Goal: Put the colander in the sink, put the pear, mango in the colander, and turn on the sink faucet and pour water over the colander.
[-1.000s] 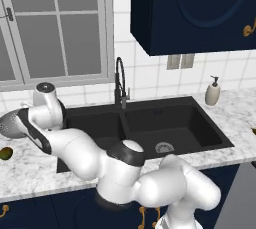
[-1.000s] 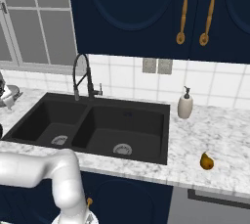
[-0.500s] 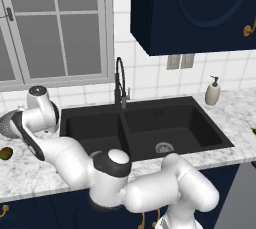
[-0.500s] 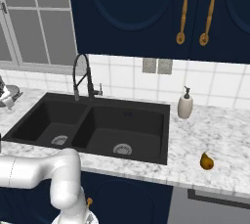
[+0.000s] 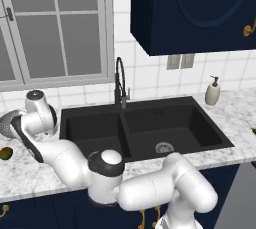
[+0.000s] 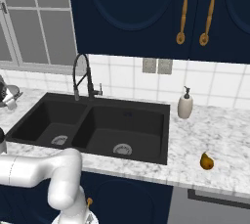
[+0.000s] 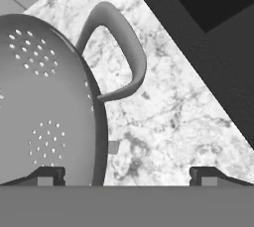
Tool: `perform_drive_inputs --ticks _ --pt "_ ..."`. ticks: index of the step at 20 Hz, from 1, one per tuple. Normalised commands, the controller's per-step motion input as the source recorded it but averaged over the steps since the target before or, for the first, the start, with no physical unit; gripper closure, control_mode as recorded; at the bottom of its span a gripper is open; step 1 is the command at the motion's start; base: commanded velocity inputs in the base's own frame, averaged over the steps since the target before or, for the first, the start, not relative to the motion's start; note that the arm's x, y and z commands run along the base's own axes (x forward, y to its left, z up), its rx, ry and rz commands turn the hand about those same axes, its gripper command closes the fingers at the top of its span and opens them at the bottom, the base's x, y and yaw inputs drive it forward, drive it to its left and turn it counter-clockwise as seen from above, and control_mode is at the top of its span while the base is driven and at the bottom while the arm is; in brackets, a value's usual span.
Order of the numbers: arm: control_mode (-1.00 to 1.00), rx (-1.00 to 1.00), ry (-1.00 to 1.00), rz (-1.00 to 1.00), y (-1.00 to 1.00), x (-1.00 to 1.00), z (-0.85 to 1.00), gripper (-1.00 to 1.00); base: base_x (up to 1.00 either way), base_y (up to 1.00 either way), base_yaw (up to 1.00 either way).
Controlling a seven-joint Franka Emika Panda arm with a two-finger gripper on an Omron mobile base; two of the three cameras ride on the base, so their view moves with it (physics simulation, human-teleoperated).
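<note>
Surface (image 7: 163, 102): grey marble, right of frame
Colander (image 7: 44, 102): left, rim between fingertips
Hand (image 7: 126, 175): apart, has moved closer; grab comes next

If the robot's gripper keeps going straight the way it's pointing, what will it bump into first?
Probably the colander. Its rim sits between the open gripper fingers, with one finger over the bowl and the other over the marble counter. Depth is hard to judge, so the counter could come first.

The arm reaches far left, wrist bent down, pincer (image 7: 127, 174) with its fingers spread wide apart.
</note>
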Motion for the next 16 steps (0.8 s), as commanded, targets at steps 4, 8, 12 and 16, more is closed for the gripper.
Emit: perform_drive_inputs --ticks 4,8,12,16 --pt "-1.00 -0.05 0.00 -0.02 0.09 0.17 -0.30 -1.00 0.00 0.00 0.00" --pt "-1.00 -0.03 0.00 -0.01 0.03 0.09 -0.27 -1.00 0.00 0.00 0.00" --pt "-1.00 -0.01 0.00 -0.02 0.01 0.01 -0.21 1.00 0.00 0.00 0.00" --pt "-1.00 0.00 0.00 -0.12 -0.22 -0.09 -0.24 1.00 0.00 0.00 0.00"
